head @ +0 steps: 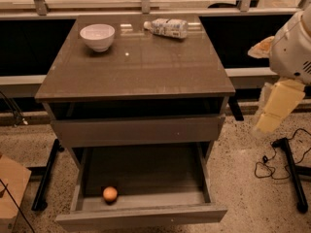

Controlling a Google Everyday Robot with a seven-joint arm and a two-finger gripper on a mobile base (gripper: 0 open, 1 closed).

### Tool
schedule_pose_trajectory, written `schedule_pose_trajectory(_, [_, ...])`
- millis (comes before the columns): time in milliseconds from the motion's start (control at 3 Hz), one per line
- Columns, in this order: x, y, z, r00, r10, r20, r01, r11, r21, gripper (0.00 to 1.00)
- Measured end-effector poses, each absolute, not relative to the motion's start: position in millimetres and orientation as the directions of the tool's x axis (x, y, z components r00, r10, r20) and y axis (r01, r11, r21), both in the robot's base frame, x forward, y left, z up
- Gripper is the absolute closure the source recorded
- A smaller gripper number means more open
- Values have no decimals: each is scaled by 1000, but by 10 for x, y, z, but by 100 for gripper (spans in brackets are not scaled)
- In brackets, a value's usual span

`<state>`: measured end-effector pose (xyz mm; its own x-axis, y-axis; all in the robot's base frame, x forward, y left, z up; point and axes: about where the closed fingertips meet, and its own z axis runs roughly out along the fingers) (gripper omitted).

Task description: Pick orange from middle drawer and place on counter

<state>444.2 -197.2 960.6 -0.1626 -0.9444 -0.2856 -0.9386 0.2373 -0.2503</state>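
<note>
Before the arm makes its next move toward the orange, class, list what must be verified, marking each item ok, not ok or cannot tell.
1. Middle drawer pulled open: ok.
2. Orange uncovered, at the drawer's front left: ok.
3. Gripper above the drawer: not ok, it hangs right of the cabinet.
4. Bare counter in front of the white bowl and the lying plastic bottle: ok.

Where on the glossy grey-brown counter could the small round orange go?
The counter is bare across its front half, ahead of the white bowl and lying plastic bottle; its back edge is crowded. The gripper hangs right of it.
</note>
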Motion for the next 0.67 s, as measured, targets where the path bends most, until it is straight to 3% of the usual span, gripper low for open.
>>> schedule_pose_trajectory(667, [4541, -1279, 8872, -104, -822, -560, -958, 235, -167, 0])
